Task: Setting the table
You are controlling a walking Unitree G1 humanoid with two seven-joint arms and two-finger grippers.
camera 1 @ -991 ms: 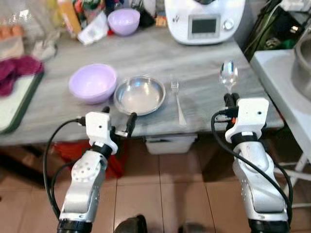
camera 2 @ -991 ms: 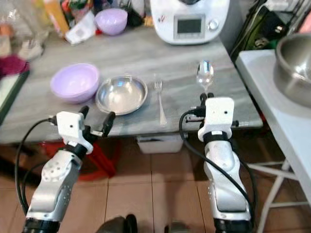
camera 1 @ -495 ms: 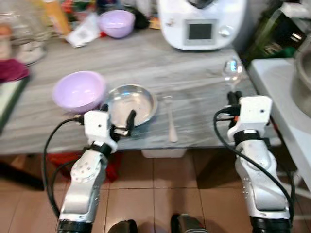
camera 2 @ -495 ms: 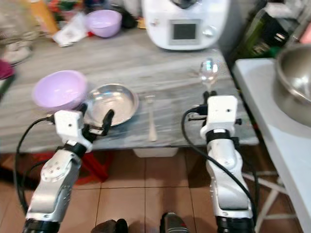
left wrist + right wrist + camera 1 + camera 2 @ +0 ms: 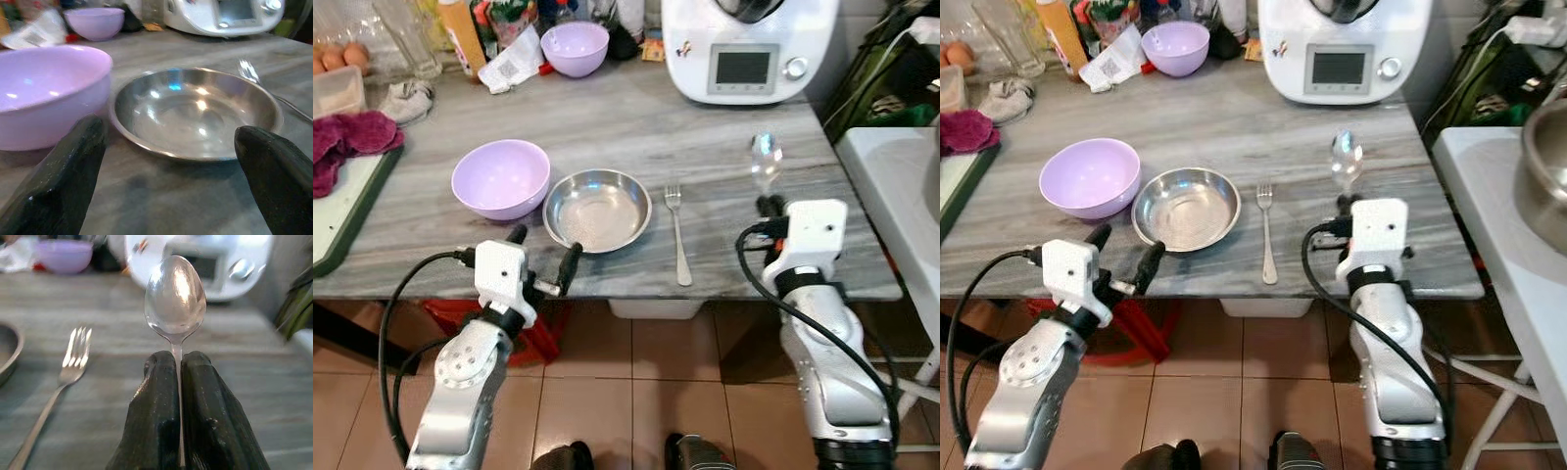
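Spoon [image 5: 174,296] in right claw [image 5: 178,377], beside fork [image 5: 676,231].

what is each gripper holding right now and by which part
The right gripper is shut on the spoon, pinching its handle just below the bowl. The left gripper is open and holds nothing.

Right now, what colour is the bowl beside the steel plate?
Pale lilac bowl, touching the steel plate; clearest in the left eye view.

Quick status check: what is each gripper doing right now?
Left gripper: open, holding nothing, at the table edge in front of the steel plate.
Right gripper: shut on the spoon, held over the table, right of the fork.
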